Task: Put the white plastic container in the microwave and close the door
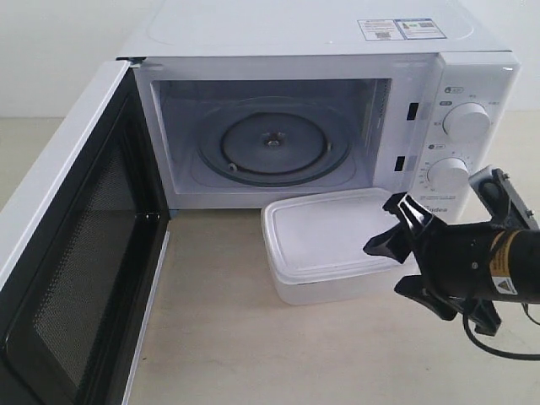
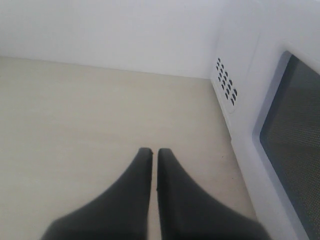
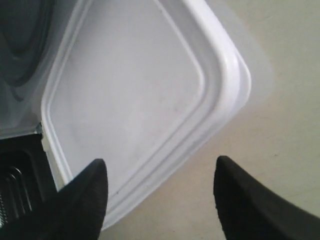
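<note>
Grasp the container point(image 1: 325, 240), resting lidded on the table point(image 1: 253, 337) just before the open microwave point(image 1: 295, 34), at its right-hand end with the right gripper point(image 1: 392, 249), spread wide and empty beside it. Lower until both fingers point(image 3: 85, 195) straddle the rim, then close gently, probably sparing the thin lid from buckling. Keep the left gripper point(image 2: 154, 151), pinched together on nothing, outside the door point(image 1: 51, 211) for the swing.

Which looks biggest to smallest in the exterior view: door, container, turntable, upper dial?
1. door
2. container
3. turntable, close in width to the container but farther back
4. upper dial
</note>
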Tool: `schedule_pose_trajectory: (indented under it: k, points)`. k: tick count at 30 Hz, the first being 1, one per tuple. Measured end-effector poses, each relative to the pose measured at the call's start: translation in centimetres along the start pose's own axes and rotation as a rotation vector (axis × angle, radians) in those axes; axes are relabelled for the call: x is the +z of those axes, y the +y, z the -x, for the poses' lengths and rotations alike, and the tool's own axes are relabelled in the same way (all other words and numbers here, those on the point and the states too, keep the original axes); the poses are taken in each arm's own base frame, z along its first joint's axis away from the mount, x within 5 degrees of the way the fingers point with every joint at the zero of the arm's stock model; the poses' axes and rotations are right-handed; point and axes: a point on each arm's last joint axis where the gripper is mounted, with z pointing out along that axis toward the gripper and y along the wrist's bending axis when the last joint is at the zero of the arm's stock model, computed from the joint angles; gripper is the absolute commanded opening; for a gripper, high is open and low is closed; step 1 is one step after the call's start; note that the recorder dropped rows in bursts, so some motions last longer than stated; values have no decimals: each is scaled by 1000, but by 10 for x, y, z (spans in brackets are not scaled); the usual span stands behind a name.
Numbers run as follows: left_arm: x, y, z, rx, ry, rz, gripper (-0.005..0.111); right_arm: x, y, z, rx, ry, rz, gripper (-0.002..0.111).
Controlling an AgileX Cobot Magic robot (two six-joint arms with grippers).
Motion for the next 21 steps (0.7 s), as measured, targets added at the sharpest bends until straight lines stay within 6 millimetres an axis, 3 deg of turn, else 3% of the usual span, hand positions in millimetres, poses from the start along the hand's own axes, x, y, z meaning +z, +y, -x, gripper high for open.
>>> schedule_pose_trajectory:
  k: [13,21]
  points:
    - [0,0,0,0,0,0,4,0,0,6,201,-64,9,53]
    - [0,0,0,0,0,0,4,-1,-5,8,252,-98,-38,19]
